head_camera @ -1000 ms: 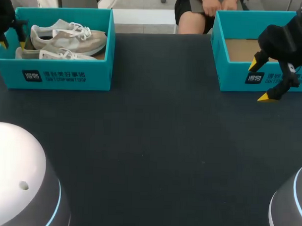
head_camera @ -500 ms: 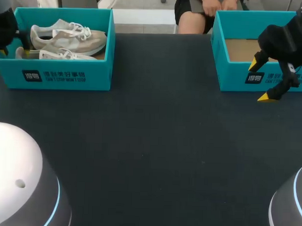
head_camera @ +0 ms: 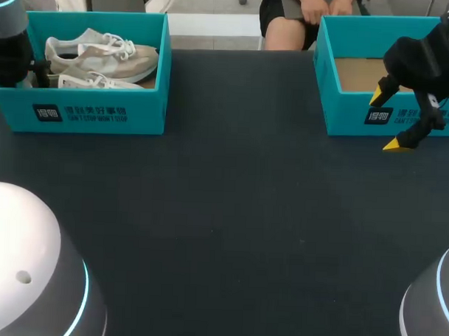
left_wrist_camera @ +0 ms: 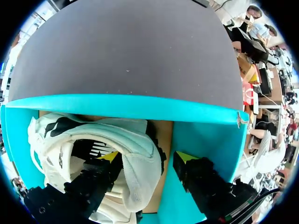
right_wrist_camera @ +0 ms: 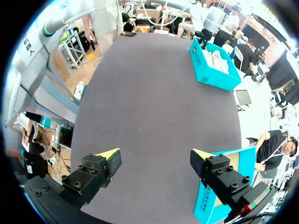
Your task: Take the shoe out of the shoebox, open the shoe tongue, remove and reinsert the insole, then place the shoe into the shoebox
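**Pincer astride the heel collar: where we take hold of the shoe**

Left pincer [left_wrist_camera: 148, 157], released, low inside the shoebox [left_wrist_camera: 126, 106]: one yellow tip sits inside the mouth of the shoe [left_wrist_camera: 133, 140], the other outside the heel, in the gap by the box's end wall. We see cardboard between that outer finger and the heel, so nothing is clamped yet.

We judge the shoe to be light and soft. The mesh upper and padded collar will give under the fingers, and only the heel counter and sole offer stiffness. The heel collar is therefore the sensible hold, pinched firmly enough that the fabric does not slide. Held there, the toe will likely droop as it rises, and it could brush the second shoe [head_camera: 103, 53] lying close behind it, or the box wall. The laces are loose and may snag.

Right pincer [head_camera: 386, 120], also released and holding nothing, hangs over the desk [head_camera: 230, 212] just before the other box [head_camera: 352, 106], well apart from the shoes.
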{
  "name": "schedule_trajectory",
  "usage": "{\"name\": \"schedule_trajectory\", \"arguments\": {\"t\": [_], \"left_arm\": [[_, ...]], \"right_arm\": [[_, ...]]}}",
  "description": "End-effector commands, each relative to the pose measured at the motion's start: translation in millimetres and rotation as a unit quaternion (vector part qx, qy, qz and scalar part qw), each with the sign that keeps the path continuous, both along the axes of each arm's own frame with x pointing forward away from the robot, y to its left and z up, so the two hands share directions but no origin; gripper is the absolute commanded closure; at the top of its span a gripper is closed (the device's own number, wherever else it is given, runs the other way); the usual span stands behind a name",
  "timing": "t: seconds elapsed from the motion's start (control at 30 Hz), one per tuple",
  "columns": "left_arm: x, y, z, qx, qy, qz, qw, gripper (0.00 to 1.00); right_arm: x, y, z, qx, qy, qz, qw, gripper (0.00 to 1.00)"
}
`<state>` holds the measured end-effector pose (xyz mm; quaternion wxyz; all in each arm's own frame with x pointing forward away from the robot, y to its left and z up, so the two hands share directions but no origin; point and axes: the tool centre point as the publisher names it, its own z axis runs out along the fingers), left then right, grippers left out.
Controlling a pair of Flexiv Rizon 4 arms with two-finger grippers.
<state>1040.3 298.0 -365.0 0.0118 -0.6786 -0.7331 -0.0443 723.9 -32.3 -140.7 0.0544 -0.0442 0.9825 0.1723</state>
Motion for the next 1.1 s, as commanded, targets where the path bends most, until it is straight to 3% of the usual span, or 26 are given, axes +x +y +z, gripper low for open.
{"name": "schedule_trajectory", "arguments": {"t": [0.03,0.07,0.1,0.23,0.37,0.9,1.1], "left_arm": [[4.0,4.7,-6.9,0.001,0.005,-0.001,1.0,0.65],[3.6,5.5,-6.9,0.004,0.006,-0.002,1.0,0.78],[3.1,6.3,-6.8,0.009,0.01,-0.005,1.0,1.0],[1.9,10.0,-4.6,0.019,0.016,-0.01,1.0,1.0],[0.0,11.5,10.6,0.012,0.051,-0.038,0.998,1.0],[10.5,23.0,142.1,-0.017,0.104,-0.074,0.992,1.0],[12.5,26.8,169.7,-0.014,0.099,-0.063,0.993,1.0]], "right_arm": [[2.2,1.3,-0.1,-0.002,0.002,0.0,1.0,0.0],[2.2,1.3,-0.1,-0.002,0.002,0.0,1.0,0.0],[2.2,1.3,-0.1,-0.002,0.002,0.0,1.0,0.0],[2.2,1.3,-0.1,-0.002,0.002,0.0,1.0,0.0],[2.2,1.3,-0.1,-0.002,0.002,0.0,1.0,0.0],[2.2,1.3,-0.1,-0.002,0.002,0.0,1.0,0.0],[2.2,1.3,-0.1,-0.002,0.002,0.0,1.0,0.0]]}}
